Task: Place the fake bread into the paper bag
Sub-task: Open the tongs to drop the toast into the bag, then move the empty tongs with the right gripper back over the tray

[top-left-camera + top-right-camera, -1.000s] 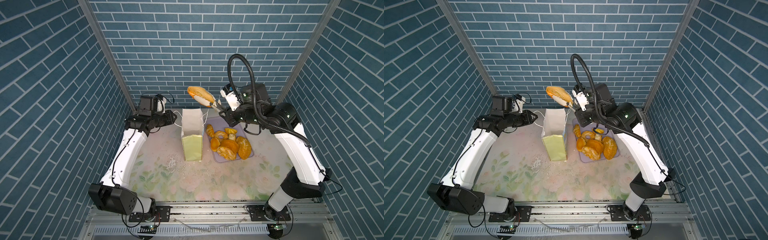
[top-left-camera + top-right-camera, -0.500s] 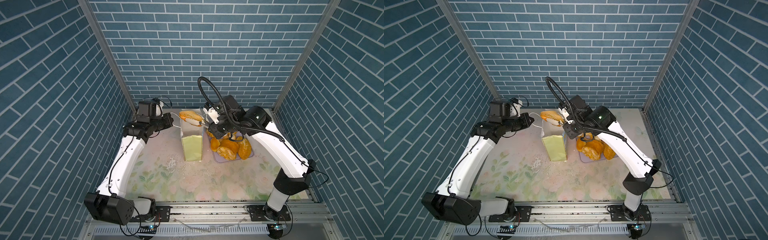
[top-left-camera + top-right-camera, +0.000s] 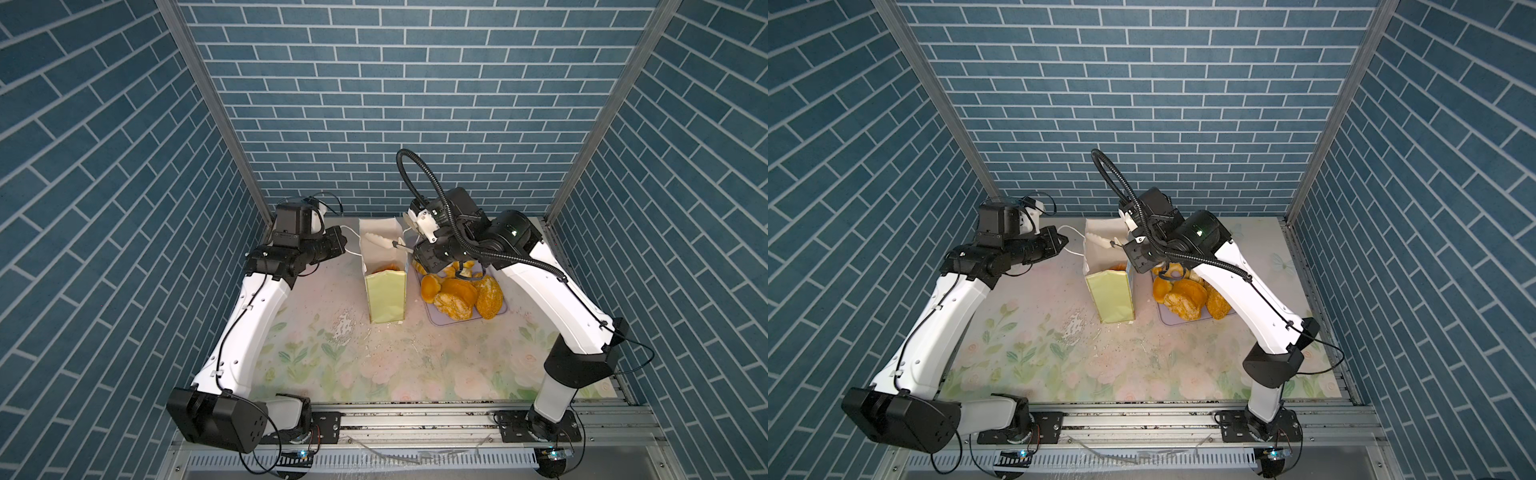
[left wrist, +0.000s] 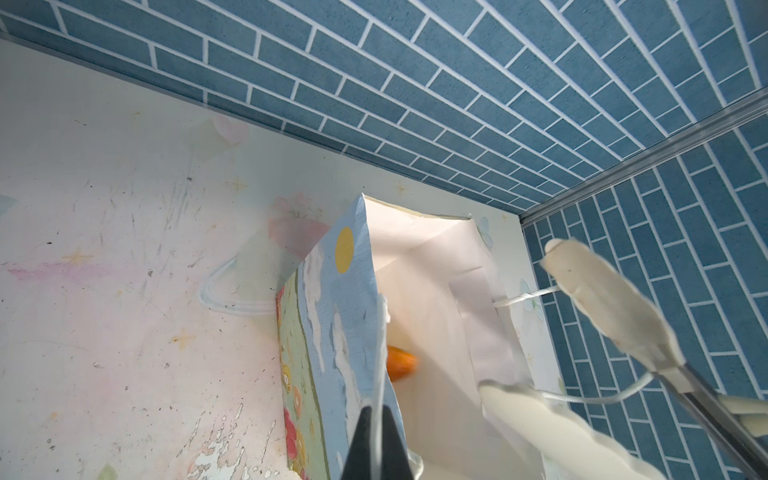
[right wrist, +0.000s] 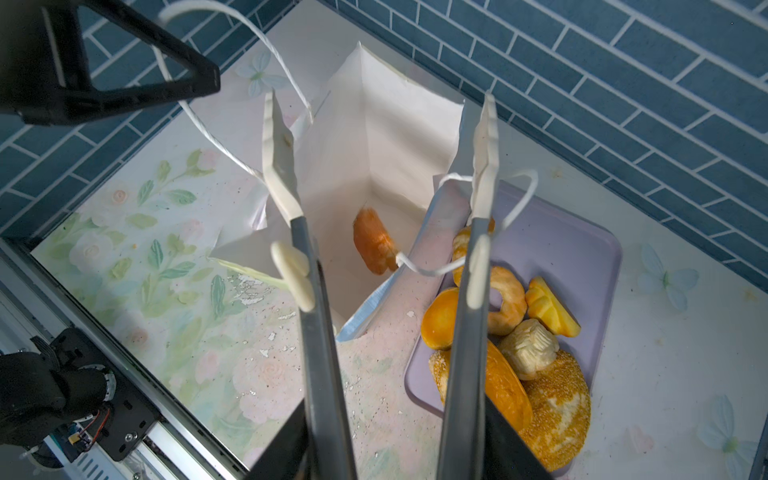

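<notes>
the left gripper (image 4: 377, 415) was clamped on the cord handle (image 4: 378, 399), holding the paper bag (image 3: 384, 297) open at the mouth. the right gripper (image 5: 395, 453) gripped the tongs (image 5: 318, 291), tips spread and empty above the opening. one fake bread (image 5: 372, 241) lay inside; the rest sat heaped on the tray (image 5: 582, 232) just beside. it looked like light, squashy foam, best pinched gently mid-body. the rim seemed flimsy, a loose handle (image 5: 527, 199) hung by the tongs, and there was open room above.
</notes>
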### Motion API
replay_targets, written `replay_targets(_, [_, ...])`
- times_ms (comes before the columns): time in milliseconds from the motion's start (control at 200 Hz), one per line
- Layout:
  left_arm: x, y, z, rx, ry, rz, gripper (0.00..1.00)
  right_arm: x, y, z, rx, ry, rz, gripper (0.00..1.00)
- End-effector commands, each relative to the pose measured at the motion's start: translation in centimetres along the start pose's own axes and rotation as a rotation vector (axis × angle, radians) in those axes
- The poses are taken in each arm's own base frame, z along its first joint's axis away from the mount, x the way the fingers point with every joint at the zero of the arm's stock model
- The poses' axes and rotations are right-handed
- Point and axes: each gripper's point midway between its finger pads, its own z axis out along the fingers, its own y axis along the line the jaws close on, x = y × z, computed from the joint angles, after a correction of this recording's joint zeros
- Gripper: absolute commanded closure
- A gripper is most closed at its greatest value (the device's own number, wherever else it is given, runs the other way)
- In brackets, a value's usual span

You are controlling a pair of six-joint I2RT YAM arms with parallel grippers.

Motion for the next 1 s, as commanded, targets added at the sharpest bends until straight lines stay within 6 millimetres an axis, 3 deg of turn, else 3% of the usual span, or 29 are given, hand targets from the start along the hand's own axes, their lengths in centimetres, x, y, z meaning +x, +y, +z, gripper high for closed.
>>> replay_targets(0, [-0.3, -0.5, -0.5, 0.019, -0.018, 0.01, 1.0, -1.7, -0.2, -0.8, 0.016, -0.061, -0.008, 0.43])
replay_targets(190, [-0.3, -0.5, -0.4, 0.022, -0.02, 0.014, 1.0, -3.8, -0.6, -3.5, 0.019, -0.156, 0.001, 0.44])
replay_targets(405, [-0.2, -0.6, -0.7, 0.026, -0.022, 0.016, 1.0, -3.3, -5.2, -7.5, 0.14, -0.202, 0.091, 0.45])
replay_targets(660, [-0.2, -0.6, -1.0, 0.024, -0.028, 0.022, 1.0, 2.6, -12.5, -8.1, 0.306, -0.085, 0.27, 0.46])
replay_targets(855, [-0.1, -0.5, -1.1, 0.016, -0.026, 0.026, 1.0, 7.9, -15.1, -6.9, 0.328, -0.008, 0.401, 0.46])
replay_targets(995, [-0.3, -0.5, -1.1, 0.012, -0.031, 0.028, 1.0, 12.4, -16.3, -4.2, 0.326, 0.102, 0.483, 0.46])
